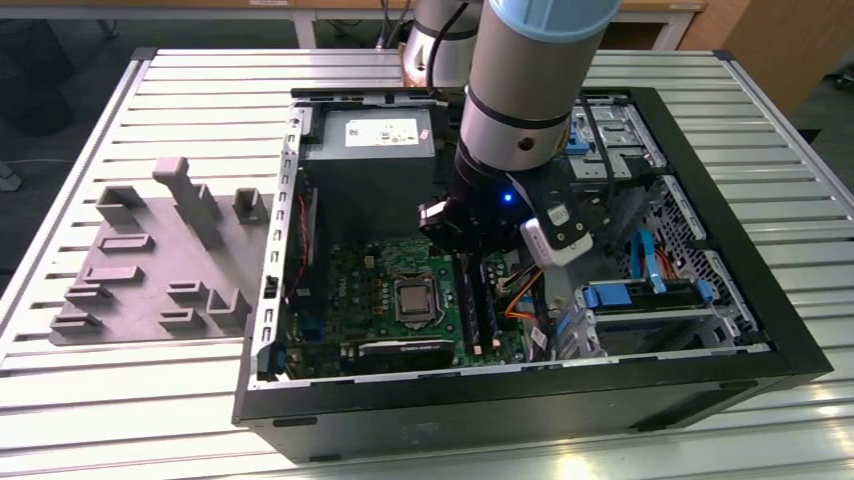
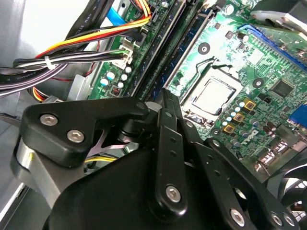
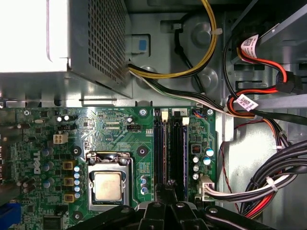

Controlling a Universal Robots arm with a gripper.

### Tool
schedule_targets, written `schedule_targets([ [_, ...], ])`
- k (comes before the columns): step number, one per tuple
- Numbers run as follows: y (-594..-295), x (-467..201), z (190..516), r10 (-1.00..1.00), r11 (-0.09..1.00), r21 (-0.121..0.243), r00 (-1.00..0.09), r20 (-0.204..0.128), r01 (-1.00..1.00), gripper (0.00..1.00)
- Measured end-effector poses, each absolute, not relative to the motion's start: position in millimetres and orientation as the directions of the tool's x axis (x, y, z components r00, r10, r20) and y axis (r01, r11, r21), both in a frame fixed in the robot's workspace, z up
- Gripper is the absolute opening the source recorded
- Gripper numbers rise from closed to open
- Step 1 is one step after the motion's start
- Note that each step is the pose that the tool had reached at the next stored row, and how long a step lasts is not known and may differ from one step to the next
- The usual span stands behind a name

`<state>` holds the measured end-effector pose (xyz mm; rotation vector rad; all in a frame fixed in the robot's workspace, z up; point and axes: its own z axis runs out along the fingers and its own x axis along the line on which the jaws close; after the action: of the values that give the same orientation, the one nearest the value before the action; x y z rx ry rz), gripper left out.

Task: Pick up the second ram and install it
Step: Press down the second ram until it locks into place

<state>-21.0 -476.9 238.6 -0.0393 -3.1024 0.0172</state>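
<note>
And here's the gripper point(image 1: 461, 232) deep inside the open computer case point(image 1: 747, 300), hanging low over the green motherboard point(image 3: 110, 129), right at one end of the long black memory slots point(image 3: 178, 153). Clamped or released? Neither: it is shut on nothing. Two narrow dark strips run side by side in that slot bank, and the one lined up under the gripper point(image 3: 166, 188) looks to me like the second ram point(image 3: 162, 153), standing on edge in its slot; whether it is fully seated I can't say. Doing this well, I'd judge, means a straight, square push along the stick's top edge with no tilt, so the end latches can catch and the thin board doesn't flex. It also means staying off the wire bundle point(image 3: 268, 184) just beside the slots. Now the textures: the board is glossy green and studded with small round capacitors, and the processor socket point(image 3: 109, 184) is a square of bright flat metal in a steel frame. The power supply point(image 3: 91, 43) wears perforated sheet metal, and the loose wires are soft and colourful. Out on the ribbed aluminium table point(image 1: 134, 400) sits a matte grey plastic fixture point(image 1: 154, 260) of blocky posts.
</note>
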Motion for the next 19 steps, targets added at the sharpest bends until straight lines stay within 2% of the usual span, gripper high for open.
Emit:
schedule_targets([
  [19, -476.9, -21.0, 229.0, 0.025, 1.000, -0.011, -0.999, 0.036, 0.025, 0.11],
])
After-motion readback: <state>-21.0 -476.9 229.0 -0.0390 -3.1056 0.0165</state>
